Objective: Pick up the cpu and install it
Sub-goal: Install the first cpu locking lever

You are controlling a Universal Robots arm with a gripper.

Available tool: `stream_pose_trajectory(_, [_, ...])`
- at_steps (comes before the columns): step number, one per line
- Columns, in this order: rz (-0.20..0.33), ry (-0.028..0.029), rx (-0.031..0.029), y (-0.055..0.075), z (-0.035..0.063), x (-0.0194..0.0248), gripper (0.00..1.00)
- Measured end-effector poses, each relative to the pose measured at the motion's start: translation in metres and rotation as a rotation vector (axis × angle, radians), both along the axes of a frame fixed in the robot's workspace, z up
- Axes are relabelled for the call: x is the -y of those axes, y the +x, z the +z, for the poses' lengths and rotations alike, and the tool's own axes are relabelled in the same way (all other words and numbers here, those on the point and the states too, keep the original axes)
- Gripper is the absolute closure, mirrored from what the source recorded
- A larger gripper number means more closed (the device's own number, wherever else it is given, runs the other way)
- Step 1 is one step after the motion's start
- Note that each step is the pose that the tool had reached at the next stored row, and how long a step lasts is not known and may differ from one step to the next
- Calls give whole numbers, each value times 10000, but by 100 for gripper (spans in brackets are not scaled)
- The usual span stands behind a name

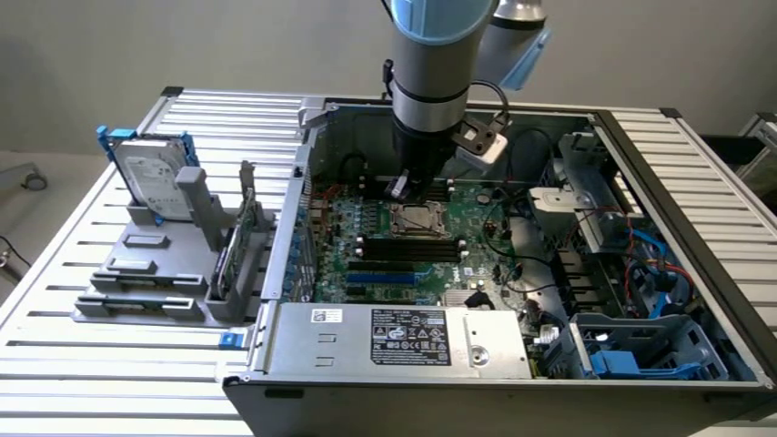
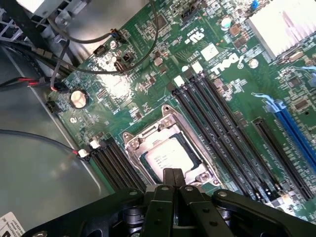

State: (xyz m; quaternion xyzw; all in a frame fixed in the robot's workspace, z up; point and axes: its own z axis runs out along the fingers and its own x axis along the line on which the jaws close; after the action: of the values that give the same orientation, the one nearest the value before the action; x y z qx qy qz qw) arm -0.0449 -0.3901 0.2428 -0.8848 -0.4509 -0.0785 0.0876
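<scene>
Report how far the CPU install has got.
Done: the small silver-topped square cpu lies inside the metal-framed socket on the green motherboard. In hand: nothing; the black gripper is shut, empty, just over the chip's edge. Left: the pictures show no step outstanding.

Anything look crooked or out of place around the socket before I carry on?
Nothing stands out. The cpu lies flat and square inside the socket frame, and the shut gripper is just above its edge, holding nothing. The memory slots beside it look undamaged.
</scene>
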Motion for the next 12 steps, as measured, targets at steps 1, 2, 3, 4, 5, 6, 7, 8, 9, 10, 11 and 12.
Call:
stream_pose_trajectory(1, [-7,9,-9,-3,6,19,89])
stream_pose_trajectory(2, [-17,18,-17,-7,12,38,89])
stream_pose_trajectory(3, [-27,24,-24,-11,17,53,89])
stream_pose_trajectory(4, [-36,30,-29,-15,22,68,89])
stream_pose_trajectory(5, [-44,34,-33,-20,26,83,89])
stream_pose_trajectory(6, [-52,35,-35,-26,28,99,89])
stream_pose_trajectory(7, [-56,36,-39,-33,29,114,89])
stream_pose_trajectory(8, [-61,35,-43,-39,31,131,89])
stream_pose_trajectory(9, [-66,38,-45,-46,30,145,89])
stream_pose_trajectory(10, [-71,37,-50,-52,31,158,89])
stream_pose_trajectory(11, [-75,36,-59,-59,31,171,89])
stream_pose_trajectory(12, [-79,37,-69,-66,31,184,89])
